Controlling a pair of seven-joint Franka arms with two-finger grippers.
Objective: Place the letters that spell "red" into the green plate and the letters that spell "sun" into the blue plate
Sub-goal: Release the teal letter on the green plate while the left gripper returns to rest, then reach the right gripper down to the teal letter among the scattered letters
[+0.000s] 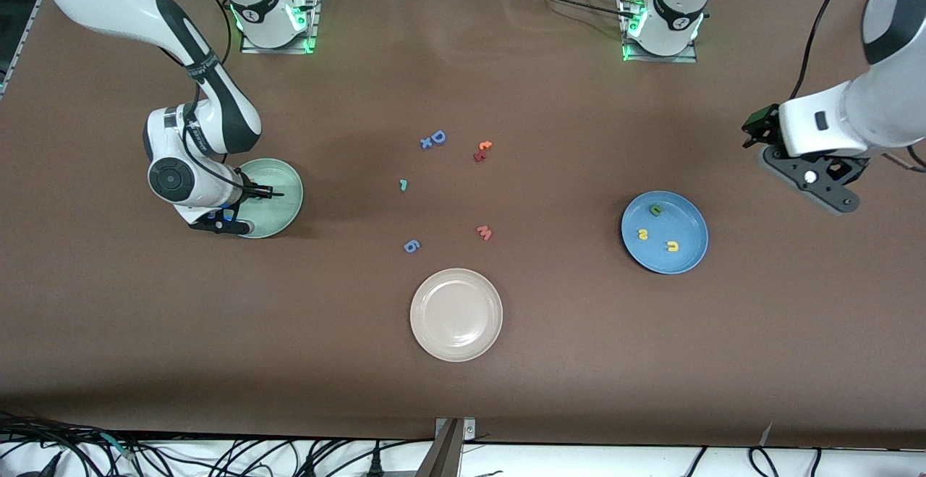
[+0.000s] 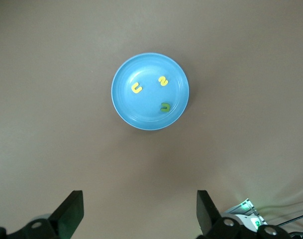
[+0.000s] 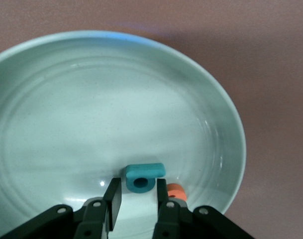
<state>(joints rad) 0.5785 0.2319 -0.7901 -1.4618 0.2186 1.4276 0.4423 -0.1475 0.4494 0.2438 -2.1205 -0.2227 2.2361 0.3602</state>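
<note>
My right gripper (image 3: 139,196) hangs low over the green plate (image 3: 91,124), open narrowly. The teal "d" (image 3: 144,177) lies in the plate between its fingertips, with a gap on one side. The orange "e" (image 3: 176,191) lies beside it. In the front view the arm hides both letters on the green plate (image 1: 286,195). The teal "r" (image 1: 404,185) lies on the table mid-way. The blue plate (image 1: 687,252) holds a green arch (image 1: 655,210), a yellow "s" (image 1: 642,234) and a yellow arch (image 1: 673,247). My left gripper (image 1: 814,184) waits open, high above the table near that plate.
A cream plate (image 1: 456,314) sits nearest the front camera. Loose on the table's middle lie a blue "D" with a small cross (image 1: 434,139), a red-orange pair (image 1: 482,151), a pink "w" (image 1: 484,232) and a blue "g"-like letter (image 1: 411,246).
</note>
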